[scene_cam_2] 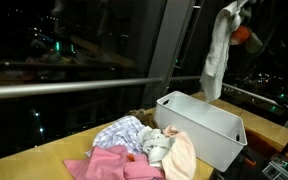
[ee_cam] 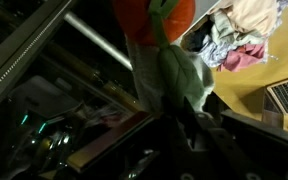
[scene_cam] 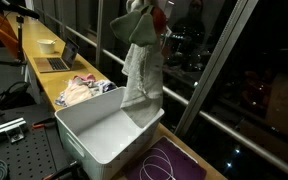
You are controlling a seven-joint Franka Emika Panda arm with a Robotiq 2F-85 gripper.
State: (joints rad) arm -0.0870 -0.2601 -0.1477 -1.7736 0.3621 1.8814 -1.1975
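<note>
Your gripper [scene_cam: 144, 12] is clenched on the top of the grey cloth [scene_cam: 140, 70], so it hangs full length high above the white bin [scene_cam: 82, 128], hem near the bin's rim, while the clothes pile [scene_cam: 84, 90] lies loose beside the bin

Obscured: pincer [scene_cam: 142, 10], fingertips buried in the folds of the hanging cloth [scene_cam: 139, 65], beyond the top edge in exterior view 1, cut by it in exterior view 2, and only a dark blur at the bottom of the wrist view. Unidentified: orange piece [ee_cam: 149, 18] beside the cloth, cut by the top edge, kind not discernible. Cropped: laptop [ee_cam: 287, 95] by the right edge; white bin [scene_cam: 79, 148], near corner lost at the bottom edge.
</note>
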